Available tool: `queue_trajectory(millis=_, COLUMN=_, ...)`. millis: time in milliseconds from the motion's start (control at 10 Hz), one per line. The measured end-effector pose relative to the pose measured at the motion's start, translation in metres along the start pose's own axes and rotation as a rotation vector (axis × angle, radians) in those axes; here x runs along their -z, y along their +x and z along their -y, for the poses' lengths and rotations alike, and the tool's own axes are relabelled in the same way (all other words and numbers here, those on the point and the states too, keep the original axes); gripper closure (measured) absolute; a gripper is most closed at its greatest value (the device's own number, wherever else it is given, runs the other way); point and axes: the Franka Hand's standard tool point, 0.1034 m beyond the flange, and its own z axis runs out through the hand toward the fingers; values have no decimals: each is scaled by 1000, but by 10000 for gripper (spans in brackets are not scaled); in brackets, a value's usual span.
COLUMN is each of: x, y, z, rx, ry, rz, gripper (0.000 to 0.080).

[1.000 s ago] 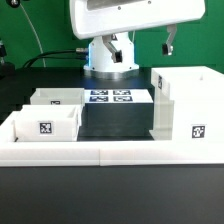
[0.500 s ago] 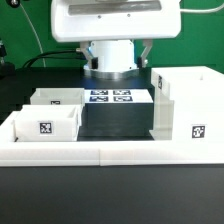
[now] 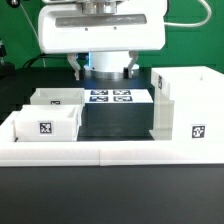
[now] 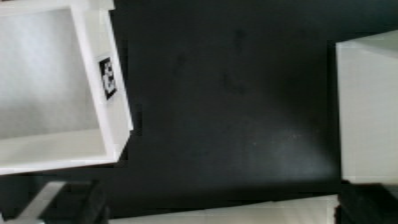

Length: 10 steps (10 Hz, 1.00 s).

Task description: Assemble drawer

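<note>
Well, my claw (image 3: 104, 66) hangs in the air over the black bench (image 3: 118, 124), higher than the marker board (image 3: 110, 97). Its two dark fingers (image 3: 79, 64) are spread well apart with nothing between them.

All the drawer parts lie loose and unjoined on the bench. To the exterior view's right of the marker board stands the tall housing (image 3: 186, 98), upright, with a housing tag (image 3: 196, 131) low on the face turned to the camera. To the exterior view's left of the marker board sit the two open-top trays, close together. One, the rear tray (image 3: 56, 97), is just beside the board, and the front tray (image 3: 30, 122) is nearer the camera than the board, with a tray tag (image 3: 45, 127) on its front wall. A low white rail (image 3: 110, 152) runs along the bench edge, nearer the camera than the board.

Through my wrist view I look down on one tray (image 4: 50, 90) with a side tag (image 4: 109, 78) on its wall. Bare bench separates it from a second white part (image 4: 375, 105). Which tray and which part these are, I cannot tell.
</note>
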Motion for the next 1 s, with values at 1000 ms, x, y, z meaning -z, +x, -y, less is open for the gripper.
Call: queue_trajectory(millis=1000, x=-43, y=-15, z=-40, rx=84, ry=-4, rz=44, gripper=151)
